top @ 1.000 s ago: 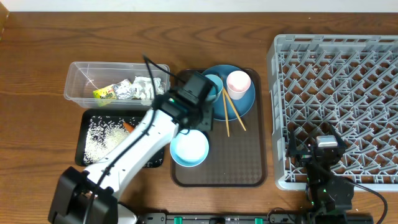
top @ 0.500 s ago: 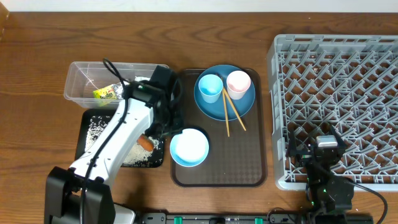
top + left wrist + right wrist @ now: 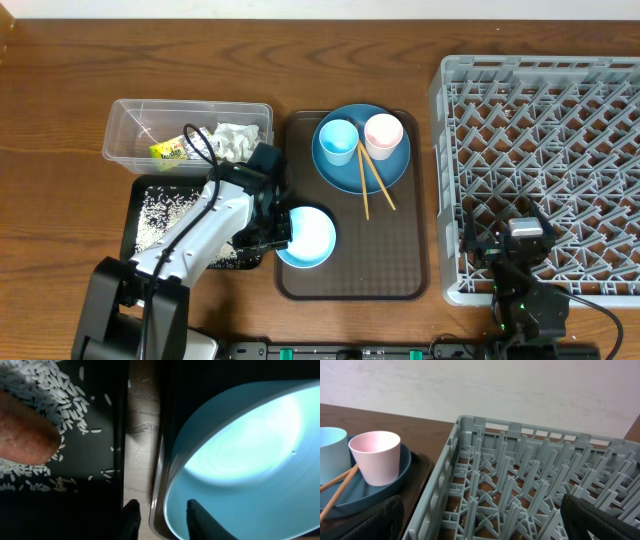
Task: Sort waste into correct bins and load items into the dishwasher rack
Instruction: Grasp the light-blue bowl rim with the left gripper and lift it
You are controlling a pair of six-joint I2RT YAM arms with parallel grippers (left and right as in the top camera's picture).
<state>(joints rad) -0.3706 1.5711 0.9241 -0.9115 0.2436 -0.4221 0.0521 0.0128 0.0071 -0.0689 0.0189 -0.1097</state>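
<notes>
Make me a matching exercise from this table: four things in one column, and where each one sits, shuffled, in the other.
Things:
1. pink cup
2. yellow-green wrapper
3. carrot
4. bowl

Places:
A. in the black tray
B. directly on the brown serving tray
C. on the blue plate
D. in the clear tub

Pairs: 1-C, 2-D, 3-A, 4-B
</notes>
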